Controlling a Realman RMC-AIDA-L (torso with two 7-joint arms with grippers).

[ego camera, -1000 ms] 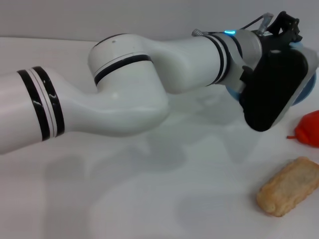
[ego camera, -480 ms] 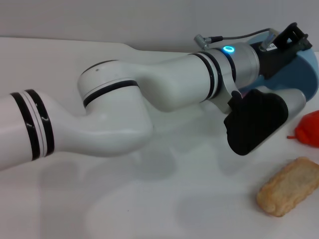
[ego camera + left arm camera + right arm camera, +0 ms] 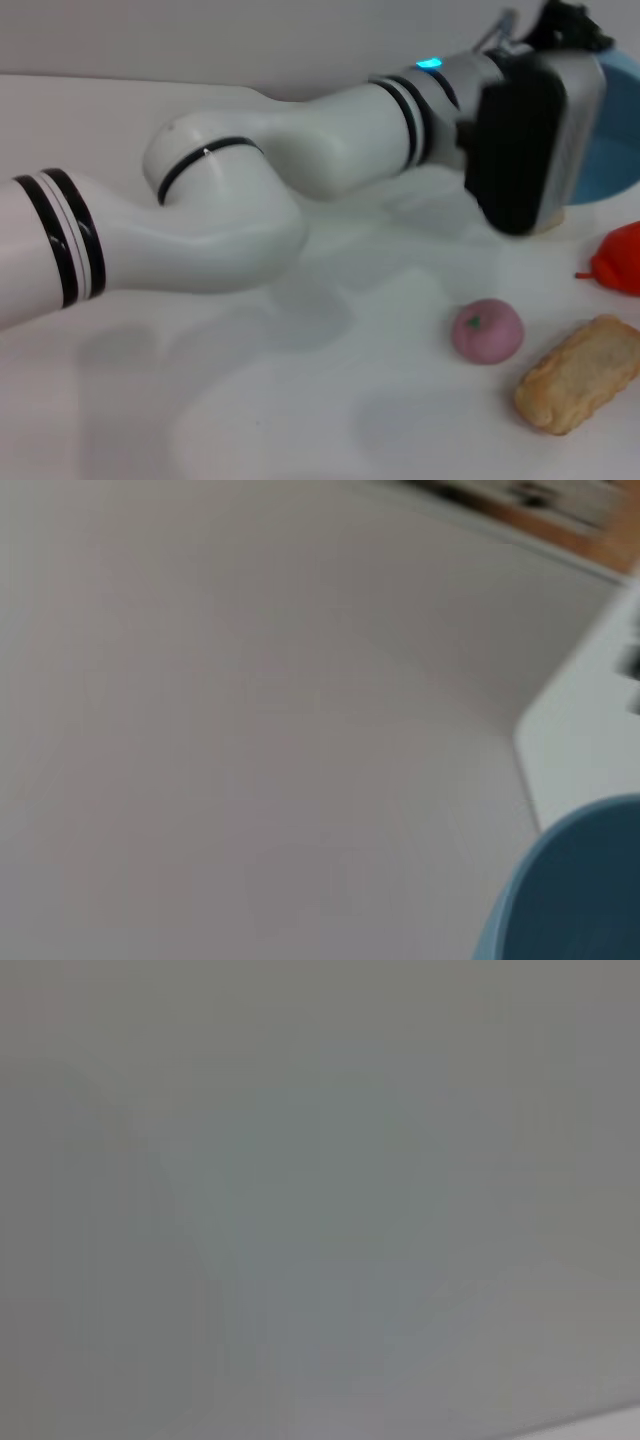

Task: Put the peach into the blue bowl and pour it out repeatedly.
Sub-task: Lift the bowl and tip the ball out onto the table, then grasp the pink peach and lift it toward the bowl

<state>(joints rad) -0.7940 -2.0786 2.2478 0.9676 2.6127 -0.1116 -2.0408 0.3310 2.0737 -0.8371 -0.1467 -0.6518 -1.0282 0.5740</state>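
Left claw (image 3: 560, 60) is up with the bowl (image 3: 615, 150) in its grip. Peach (image 3: 487, 330) lies loose below it on the table; it might roll while I regrasp.

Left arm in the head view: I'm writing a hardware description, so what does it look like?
The left arm is glossy white with rounded links, paired black bands at its joints, a glowing blue-green ring light near the wrist, a large black-and-grey housing and a grey cable above.

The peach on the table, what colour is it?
The peach is pink-mauve with a tiny dark stem, clearest in the head view.
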